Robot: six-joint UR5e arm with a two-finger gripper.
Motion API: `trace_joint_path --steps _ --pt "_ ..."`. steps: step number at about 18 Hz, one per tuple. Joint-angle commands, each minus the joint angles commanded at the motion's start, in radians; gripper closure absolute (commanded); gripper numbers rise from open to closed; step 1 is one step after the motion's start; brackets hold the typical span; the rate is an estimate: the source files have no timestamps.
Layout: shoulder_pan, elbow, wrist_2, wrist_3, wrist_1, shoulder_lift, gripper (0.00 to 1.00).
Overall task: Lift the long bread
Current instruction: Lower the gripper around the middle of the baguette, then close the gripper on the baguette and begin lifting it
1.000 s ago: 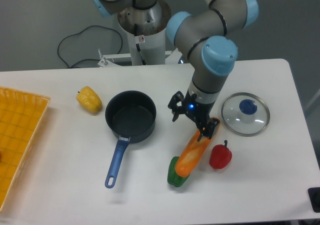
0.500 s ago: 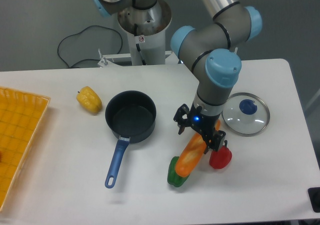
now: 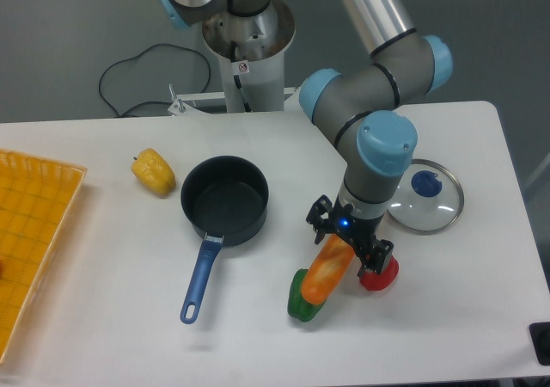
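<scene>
gripper [image 3: 351, 242] sitting low over the long bread [image 3: 326, 272], fingers spread wide and straddling its upper end, loaf lying tilted between them; green pepper [image 3: 300, 302] touching its lower end

Long bread [image 3: 326, 271] looks like glossy smooth plastic, same shiny plastic finish on the red pepper [image 3: 381, 275], green pepper [image 3: 299, 304] and yellow pepper [image 3: 153, 171]. Pan [image 3: 224, 199] is matt dark, probably coated metal, with a smooth blue plastic-looking handle; lid [image 3: 423, 197] is clear glass with a metal rim and blue knob. Tabletop [image 3: 112, 258] is smooth matt white, basket [image 3: 30, 232] orange plastic mesh, gripper [image 3: 352, 241] matt black, arm [image 3: 378, 120] satin grey metal with glossy blue caps.
</scene>
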Motion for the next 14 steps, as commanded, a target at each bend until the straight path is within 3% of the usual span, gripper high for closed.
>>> trace_joint_path --steps 14 --pt "-0.020 0.008 0.000 -0.034 0.002 -0.029 0.00"
